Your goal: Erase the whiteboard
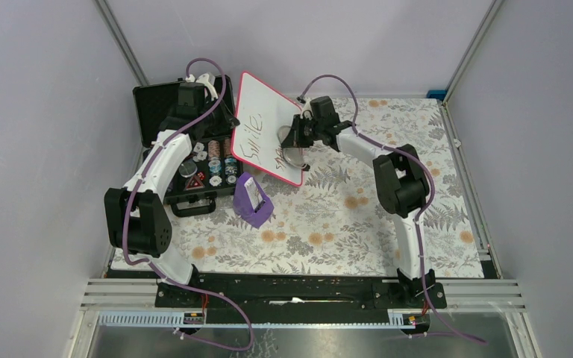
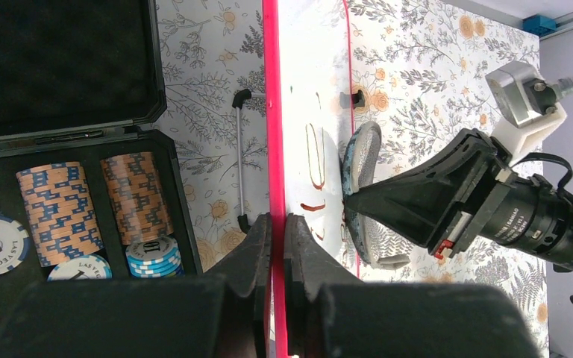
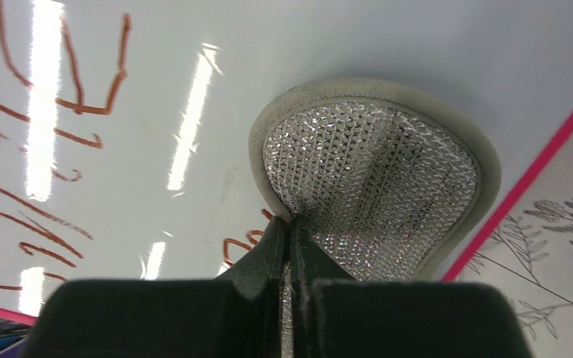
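The whiteboard (image 1: 265, 123) with its red-pink rim stands tilted at the back of the table and bears brown handwriting. My left gripper (image 2: 277, 227) is shut on its rim (image 2: 271, 149) at the board's left edge. My right gripper (image 3: 289, 231) is shut on a round silver mesh sponge pad (image 3: 373, 175) and presses it against the board's face (image 3: 157, 97), near the pink edge. In the top view the pad (image 1: 293, 154) sits low on the board's right side, with the right gripper (image 1: 298, 134) behind it.
An open black case (image 1: 186, 142) with stacked poker chips (image 2: 60, 212) lies left of the board. A purple holder (image 1: 254, 200) with a white card stands in front. The floral table cover (image 1: 343, 216) spreads ahead.
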